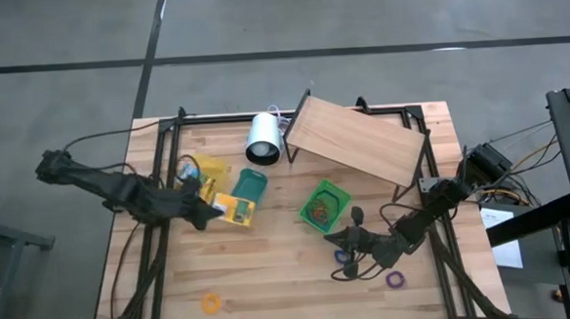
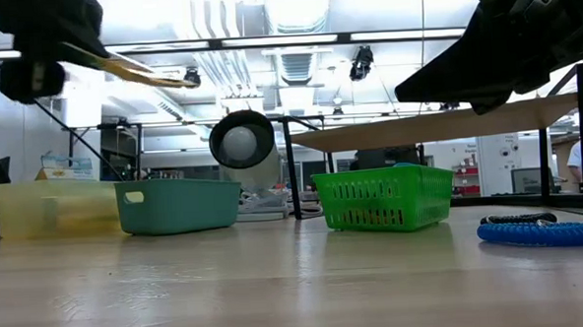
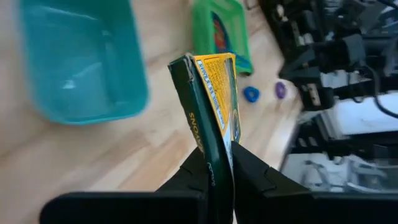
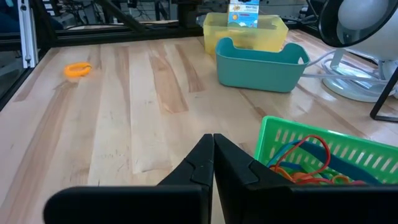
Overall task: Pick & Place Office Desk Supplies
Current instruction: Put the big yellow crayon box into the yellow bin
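My left gripper (image 1: 212, 211) is shut on a flat yellow-and-green box (image 3: 214, 93), held in the air near the teal bin (image 1: 250, 186); the low view shows this box (image 2: 142, 71) high above the table. My right gripper (image 4: 213, 142) is shut and empty. It hovers near the table's near right, beside the green basket (image 1: 325, 204), which holds red, orange and blue rubber bands (image 4: 308, 163). A blue loop (image 1: 344, 257), a purple loop (image 1: 396, 279) and an orange loop (image 1: 210, 302) lie flat on the wood. The yellow bin (image 1: 203, 174) holds a small packet (image 4: 243, 14). My left gripper pinches the box between its two fingers (image 3: 249, 171), on the two broad faces at one end (image 3: 219, 163). The box is lifted clear of the table. It sticks out past the fingertips toward the table's right and is tilted, as the low view shows.
The white cylinder (image 1: 262, 138) and the slanted wooden board (image 1: 357, 141) stand at the table's far side. The three containers sit in a row across the middle. Bare wood (image 1: 272, 277) stretches along the near half. Cables and a dark box (image 1: 486, 164) lie past the right edge.
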Controlling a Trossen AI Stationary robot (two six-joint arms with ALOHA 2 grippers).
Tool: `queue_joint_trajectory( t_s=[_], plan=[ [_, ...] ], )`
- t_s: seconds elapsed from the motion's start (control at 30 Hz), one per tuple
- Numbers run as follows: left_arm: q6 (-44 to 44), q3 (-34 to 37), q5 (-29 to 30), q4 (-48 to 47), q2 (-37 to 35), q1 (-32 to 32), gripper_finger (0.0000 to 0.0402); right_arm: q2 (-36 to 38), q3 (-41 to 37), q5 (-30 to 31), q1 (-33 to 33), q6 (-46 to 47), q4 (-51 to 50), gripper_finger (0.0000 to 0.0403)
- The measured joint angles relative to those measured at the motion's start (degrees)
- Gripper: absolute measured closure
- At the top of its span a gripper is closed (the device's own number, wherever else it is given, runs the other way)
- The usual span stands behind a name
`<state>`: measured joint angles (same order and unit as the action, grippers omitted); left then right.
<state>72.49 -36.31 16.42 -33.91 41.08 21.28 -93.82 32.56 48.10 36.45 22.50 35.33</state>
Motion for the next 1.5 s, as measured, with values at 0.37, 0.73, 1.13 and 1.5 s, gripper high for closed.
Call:
queue_joint_trajectory(
  t_s=[0.37, 0.73, 1.13, 1.5],
  plan=[
    [4.3, -14.7, 14.6, -33.9, -3.4, 0.0, 0.0365, 0.0, 0.0, 0.0, 0.0, 0.0, 0.0, 0.0394],
    [-4.8, -10.5, 27.5, -43.9, -3.3, 0.0, 0.0364, 0.0, 0.0, 0.0, 0.0, 0.0, 0.0, 0.0394],
    [-5.2, 4.3, 28.3, -33.6, -1.2, -0.5, 0.0364, 0.0, 0.0, 0.0, -0.2, 0.0, -0.3, 0.0394],
    [-11.0, 10.8, 28.6, -25.3, 0.4, -1.0, 0.0357, 0.0, -0.1, 0.0, -0.6, 0.0, -0.5, 0.0394]
  ],
)
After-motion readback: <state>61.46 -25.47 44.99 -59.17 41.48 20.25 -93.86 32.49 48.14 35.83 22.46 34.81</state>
